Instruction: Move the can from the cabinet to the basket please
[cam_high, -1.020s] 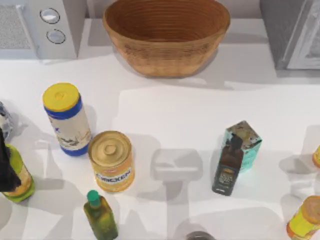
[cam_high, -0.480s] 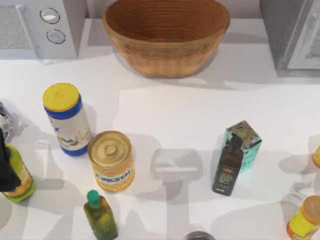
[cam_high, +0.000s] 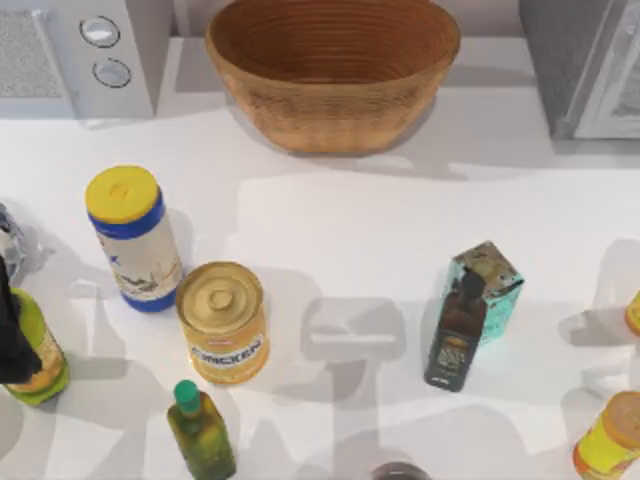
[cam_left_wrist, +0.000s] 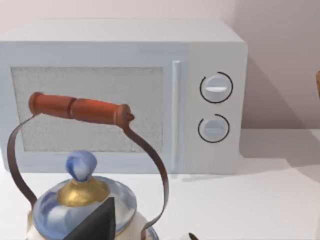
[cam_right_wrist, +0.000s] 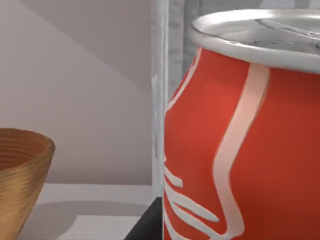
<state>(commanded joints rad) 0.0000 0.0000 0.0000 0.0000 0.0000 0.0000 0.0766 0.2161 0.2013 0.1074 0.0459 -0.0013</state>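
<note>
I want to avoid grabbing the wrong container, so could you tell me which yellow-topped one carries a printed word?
The squat yellow tin with the gold lid reads "CHICKEN"; the taller blue-white canister beside it shows no legible word.

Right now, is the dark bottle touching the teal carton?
Cannot tell. In the top view the dark bottle overlaps the teal carton, so any gap between them is hidden.

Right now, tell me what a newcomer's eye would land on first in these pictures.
The red can looms close in the right wrist view, upright beside the grey cabinet. The wide basket sits at the table's back centre. In the left wrist view a kettle with a red handle stands before the white microwave.
</note>
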